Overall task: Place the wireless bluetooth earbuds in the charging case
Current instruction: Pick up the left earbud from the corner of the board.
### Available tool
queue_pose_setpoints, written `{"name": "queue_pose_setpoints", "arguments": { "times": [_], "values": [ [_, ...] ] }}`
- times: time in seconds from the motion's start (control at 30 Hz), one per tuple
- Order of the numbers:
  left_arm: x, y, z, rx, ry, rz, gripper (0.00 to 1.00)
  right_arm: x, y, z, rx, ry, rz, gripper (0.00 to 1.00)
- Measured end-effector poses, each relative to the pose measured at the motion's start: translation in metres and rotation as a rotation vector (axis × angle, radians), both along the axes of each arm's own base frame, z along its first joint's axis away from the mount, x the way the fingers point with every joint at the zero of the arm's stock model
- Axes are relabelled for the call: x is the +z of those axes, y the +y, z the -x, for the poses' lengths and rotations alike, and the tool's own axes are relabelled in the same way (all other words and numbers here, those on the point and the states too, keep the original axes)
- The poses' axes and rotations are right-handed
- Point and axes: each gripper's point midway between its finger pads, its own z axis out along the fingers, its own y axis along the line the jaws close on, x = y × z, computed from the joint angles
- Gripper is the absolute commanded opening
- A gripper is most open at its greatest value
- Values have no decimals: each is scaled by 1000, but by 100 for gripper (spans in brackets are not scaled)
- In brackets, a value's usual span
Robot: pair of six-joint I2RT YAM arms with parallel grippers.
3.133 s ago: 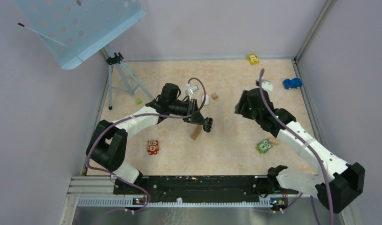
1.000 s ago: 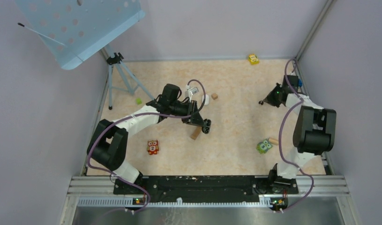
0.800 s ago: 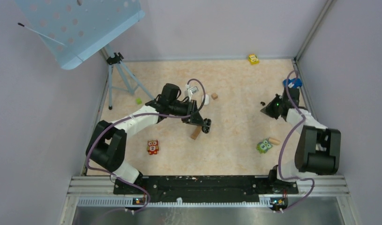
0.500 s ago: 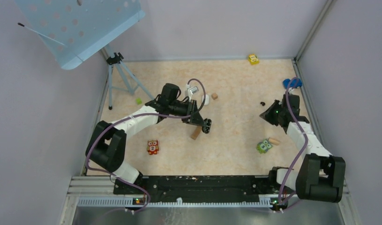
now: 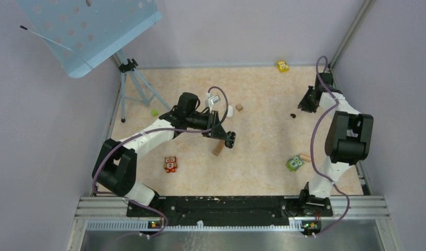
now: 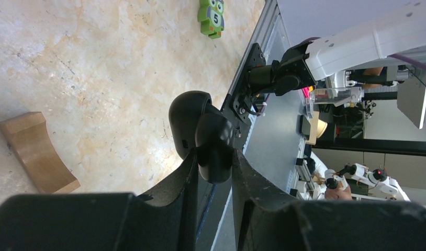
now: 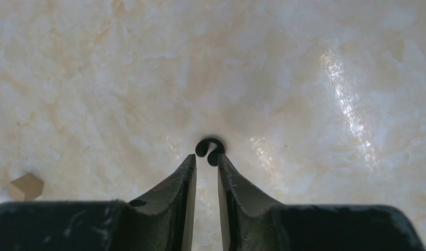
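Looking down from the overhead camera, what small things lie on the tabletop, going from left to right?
Green cube → red owl block → wooden arch block → small wooden cube → yellow owl block → black earbud.

Loose black earbud (image 7: 202, 148); black case (image 6: 200, 130) aloft

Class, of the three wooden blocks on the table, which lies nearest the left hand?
The arched block, just beside the left hand; the small cube and the peg lie farther off.
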Motion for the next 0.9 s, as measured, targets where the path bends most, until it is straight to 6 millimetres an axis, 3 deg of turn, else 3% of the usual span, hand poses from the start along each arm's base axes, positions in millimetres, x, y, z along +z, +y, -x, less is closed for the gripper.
{"name": "queue_pose_setpoints", "arguments": {
  "times": [0.17,0.37,0.63,0.9],
  "values": [
    [-2,1,1,1,6,-5,0,-27,-3,-8,15,91,-2,22],
    [-7,3,4,2,17,-12,0,-53,2,-1,24,165,-31,22],
    [-11,5,7,7,25,-22,0,-54,6,-3,43,140,-56,20],
    [-11,5,8,8,26,-23,0,-53,13,7,59,108,-77,20]
  ]
}}
